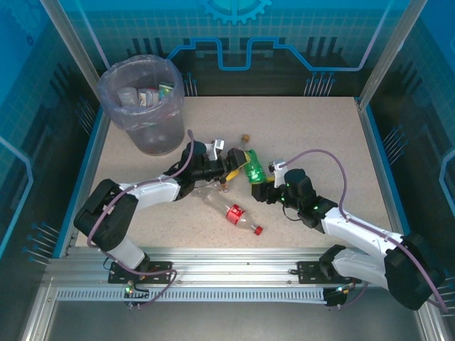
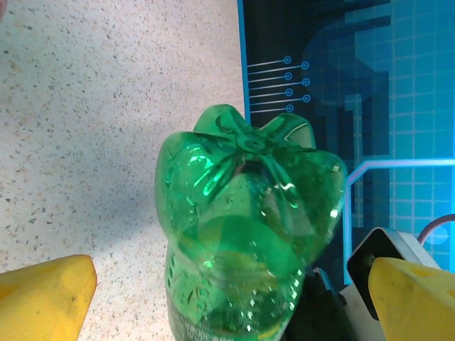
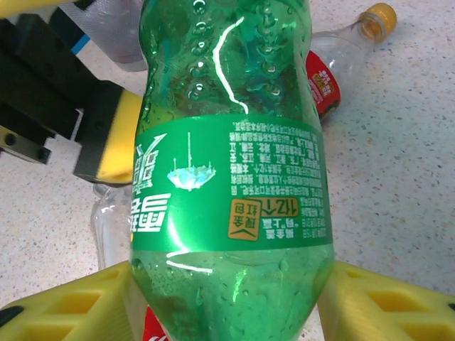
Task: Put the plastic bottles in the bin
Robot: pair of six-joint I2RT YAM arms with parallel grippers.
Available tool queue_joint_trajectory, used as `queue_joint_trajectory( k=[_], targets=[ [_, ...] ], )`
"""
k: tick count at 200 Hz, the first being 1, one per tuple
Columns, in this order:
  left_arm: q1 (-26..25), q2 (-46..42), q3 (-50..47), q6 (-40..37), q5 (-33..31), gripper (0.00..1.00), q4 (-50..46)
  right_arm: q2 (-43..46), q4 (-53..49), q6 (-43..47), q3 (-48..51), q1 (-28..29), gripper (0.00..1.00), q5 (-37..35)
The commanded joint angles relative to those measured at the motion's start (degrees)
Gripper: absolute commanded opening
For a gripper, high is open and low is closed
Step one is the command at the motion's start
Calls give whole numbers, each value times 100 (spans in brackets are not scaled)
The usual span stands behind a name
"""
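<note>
A green plastic bottle (image 1: 253, 169) is held off the table between both arms. My right gripper (image 1: 264, 189) is shut on it, its yellow fingers (image 3: 384, 305) pressing the tapered part below the green label (image 3: 234, 192). My left gripper (image 1: 232, 165) is open around the bottle's lobed base (image 2: 249, 192), with its yellow fingers (image 2: 43, 298) well apart from the plastic on both sides. A clear bottle with a red label and red cap (image 1: 232, 212) lies on the table in front. The grey bin (image 1: 142, 106), lined with a crinkly bag, stands at the back left with bottles inside.
Behind the green bottle lies another clear bottle with a red label and a gold cap (image 3: 375, 15). A small cap (image 1: 245, 136) rests on the speckled tabletop (image 1: 320, 135). Blue-lit walls surround the table on three sides.
</note>
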State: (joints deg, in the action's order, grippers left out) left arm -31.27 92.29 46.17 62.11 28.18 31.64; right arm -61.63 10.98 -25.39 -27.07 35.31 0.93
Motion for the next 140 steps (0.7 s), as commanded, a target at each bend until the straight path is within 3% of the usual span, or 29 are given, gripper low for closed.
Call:
queue_joint_trajectory(
  k=[1,29,72,140],
  targets=[
    [-143,99,251,34,82,99,266,-109,306,43,-130,114,61,168],
    [-177,197,315,54,47,99,365,-291,414,7,-194,224,61,249],
    [-200,220,334,-35,-33,80,285,-359,574,-17,-236,275,61,258],
    [-199,346,307,-97,-93,67,300,-280,503,-27,-251,290,61,276]
  ],
)
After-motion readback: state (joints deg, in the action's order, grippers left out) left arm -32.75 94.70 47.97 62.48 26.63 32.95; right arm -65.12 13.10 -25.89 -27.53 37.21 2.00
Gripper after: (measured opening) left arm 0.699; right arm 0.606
